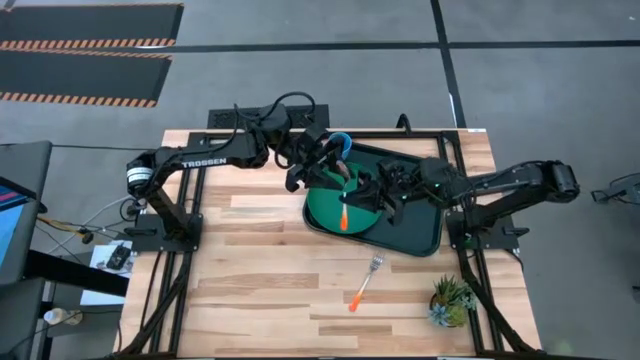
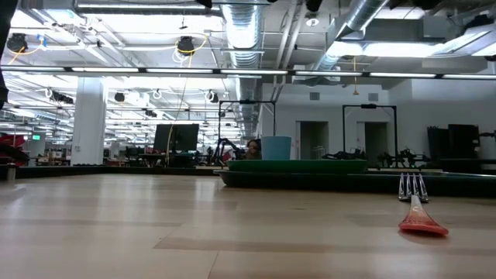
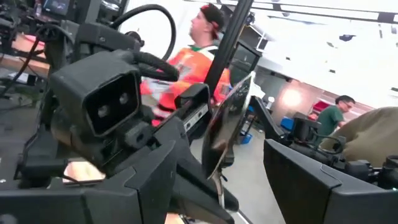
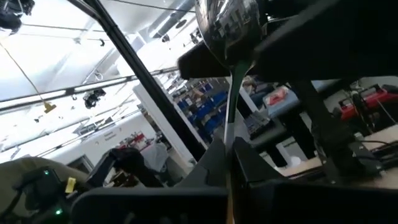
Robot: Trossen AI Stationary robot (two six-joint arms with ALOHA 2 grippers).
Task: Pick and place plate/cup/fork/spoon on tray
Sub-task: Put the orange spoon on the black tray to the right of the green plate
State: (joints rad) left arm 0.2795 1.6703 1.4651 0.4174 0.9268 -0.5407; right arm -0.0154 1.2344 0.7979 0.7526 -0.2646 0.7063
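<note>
The spoon [image 1: 343,215] hangs in the air over the green plate [image 1: 322,205], which lies on the dark tray [image 1: 425,232]. My right gripper [image 1: 368,192] is shut on the spoon. My left gripper [image 1: 325,172] is open right beside it; its fingers stand on either side of the spoon's bowl [image 3: 225,121] with a wide gap. The blue cup [image 1: 341,143] stands on the tray's far left corner. The fork [image 1: 366,282] lies on the bare table nearer the front, tines toward the tray. My right gripper pinches the spoon's metal neck [image 4: 231,124] between its two fingers, just above the orange handle. The bowl [image 4: 225,25] sticks out to one side of the fingers, so the fingers lie across the spoon. The spoon is lifted clear, its orange handle [image 1: 343,218] over the plate.
A small potted plant [image 1: 450,300] stands at the table's front right corner. The two grippers are close together over the tray's left half. People show in the room beyond the table in the left wrist view [image 3: 205,43]. Bare wood lies left and in front of the tray.
</note>
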